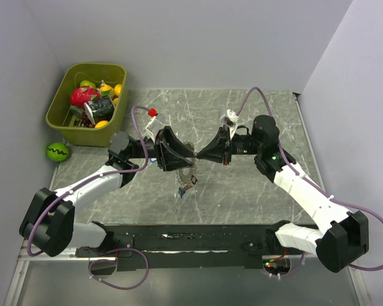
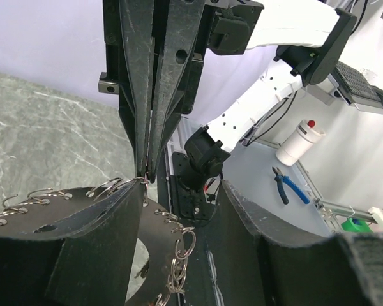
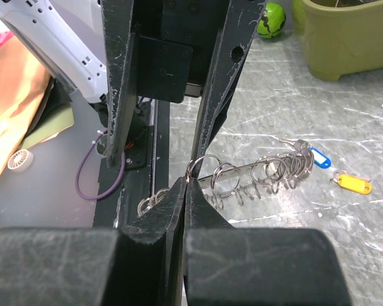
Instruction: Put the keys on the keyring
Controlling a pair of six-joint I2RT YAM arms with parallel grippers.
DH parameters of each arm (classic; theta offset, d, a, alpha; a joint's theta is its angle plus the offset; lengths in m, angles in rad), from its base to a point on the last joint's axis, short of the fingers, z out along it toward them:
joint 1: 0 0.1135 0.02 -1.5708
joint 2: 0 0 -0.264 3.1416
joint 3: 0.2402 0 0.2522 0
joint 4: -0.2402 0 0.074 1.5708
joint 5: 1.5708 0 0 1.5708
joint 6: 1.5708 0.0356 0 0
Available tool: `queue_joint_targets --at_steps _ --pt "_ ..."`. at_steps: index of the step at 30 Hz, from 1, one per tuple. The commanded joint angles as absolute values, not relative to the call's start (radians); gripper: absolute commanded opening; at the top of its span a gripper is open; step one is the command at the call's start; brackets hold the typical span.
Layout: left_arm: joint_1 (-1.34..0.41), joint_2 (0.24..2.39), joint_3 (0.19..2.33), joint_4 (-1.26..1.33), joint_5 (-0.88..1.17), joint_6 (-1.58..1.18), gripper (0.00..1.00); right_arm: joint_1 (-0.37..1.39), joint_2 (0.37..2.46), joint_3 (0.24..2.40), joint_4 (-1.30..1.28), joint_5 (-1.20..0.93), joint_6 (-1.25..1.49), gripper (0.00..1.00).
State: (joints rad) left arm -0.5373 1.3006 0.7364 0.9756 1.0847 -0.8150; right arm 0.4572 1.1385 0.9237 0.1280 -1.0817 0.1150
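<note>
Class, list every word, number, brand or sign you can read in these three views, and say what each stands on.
None can be read.
Any print on the dark container in the green bin is too small to tell.
The blue tag and the yellow tag show no legible writing.

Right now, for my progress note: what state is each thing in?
Right gripper: shut on the keyring.
Left gripper: open, fingers apart at the keyring.
Keyring: held up between the grippers.
Yellow-tagged key: lying loose on the table.
Blue-tagged key: on the table by the keyring; attachment unclear.
Bin: filled with toys.
</note>
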Motion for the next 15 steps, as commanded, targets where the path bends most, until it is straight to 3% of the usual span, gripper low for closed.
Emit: queue_joint_targets --at_steps 1,11,15 --pt "-0.552 1.293 0.811 1.092 1.111 -0.841 0.57 0.457 1.157 0.934 0.193 -1.060 0.121 0.00" --pt "-0.552 1.289 0.813 0.864 1.043 -0.698 0.47 0.456 1.111 0.904 0.330 -1.061 0.221 0.00" --pt "-0.551 1.287 0.813 0.816 1.031 -0.667 0.35 0.454 1.109 0.899 0.359 -1.072 0.253 0.00"
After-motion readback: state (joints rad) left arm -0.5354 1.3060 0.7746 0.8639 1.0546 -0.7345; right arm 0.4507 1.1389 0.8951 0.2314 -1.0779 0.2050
